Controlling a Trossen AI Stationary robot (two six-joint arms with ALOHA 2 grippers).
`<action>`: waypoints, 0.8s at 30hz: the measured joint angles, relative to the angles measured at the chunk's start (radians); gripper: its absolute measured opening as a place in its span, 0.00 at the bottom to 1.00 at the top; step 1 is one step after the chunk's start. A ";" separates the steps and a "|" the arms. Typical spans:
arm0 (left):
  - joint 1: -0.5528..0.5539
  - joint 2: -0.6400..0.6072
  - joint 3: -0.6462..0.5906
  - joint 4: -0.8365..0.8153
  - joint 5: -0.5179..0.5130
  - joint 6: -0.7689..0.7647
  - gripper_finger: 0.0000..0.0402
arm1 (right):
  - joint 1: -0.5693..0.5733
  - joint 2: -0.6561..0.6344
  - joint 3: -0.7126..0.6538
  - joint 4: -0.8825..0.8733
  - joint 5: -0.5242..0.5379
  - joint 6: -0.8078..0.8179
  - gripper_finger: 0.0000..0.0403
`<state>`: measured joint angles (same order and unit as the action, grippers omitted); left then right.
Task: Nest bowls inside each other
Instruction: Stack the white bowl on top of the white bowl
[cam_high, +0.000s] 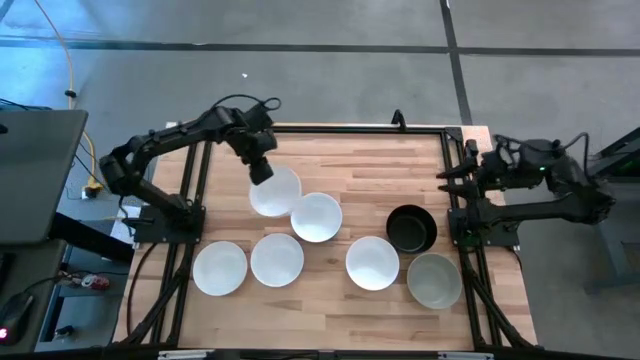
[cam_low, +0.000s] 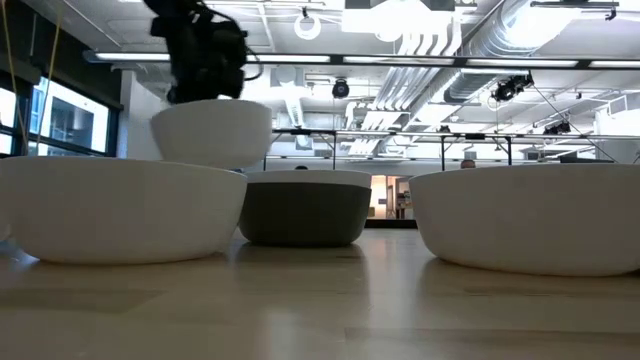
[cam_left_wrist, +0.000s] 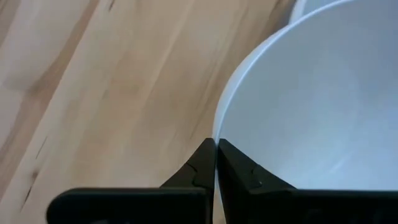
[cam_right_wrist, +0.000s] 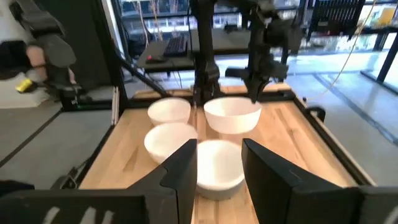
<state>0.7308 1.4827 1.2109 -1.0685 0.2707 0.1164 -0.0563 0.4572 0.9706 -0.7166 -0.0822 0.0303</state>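
Left gripper (cam_high: 262, 170) is pinched shut on the rim of a smooth round white bowl (cam_high: 275, 191), which we hold lifted off the wooden table (cam_high: 370, 175). Our target, we judge, is the second white bowl (cam_high: 316, 217) touching it on the side toward the right arm and the table's front edge. Right gripper (cam_high: 446, 178) waits half-open, empty, at the table's right edge, farther off. We read no labels or writing.
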 joint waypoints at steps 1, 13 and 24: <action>-0.019 0.025 0.024 -0.003 0.000 -0.005 0.00 | 0.000 0.000 -0.015 0.000 0.000 0.000 0.29; -0.199 0.314 0.398 -0.041 0.000 -0.019 0.00 | 0.000 -0.005 -0.085 0.045 -0.005 0.018 0.29; -0.274 0.548 0.565 -0.158 -0.014 0.015 0.00 | 0.000 -0.022 -0.085 -0.002 -0.050 0.067 0.29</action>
<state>0.4572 2.0303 1.7760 -1.2266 0.2569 0.1318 -0.0563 0.4351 0.8852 -0.7183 -0.1320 0.0975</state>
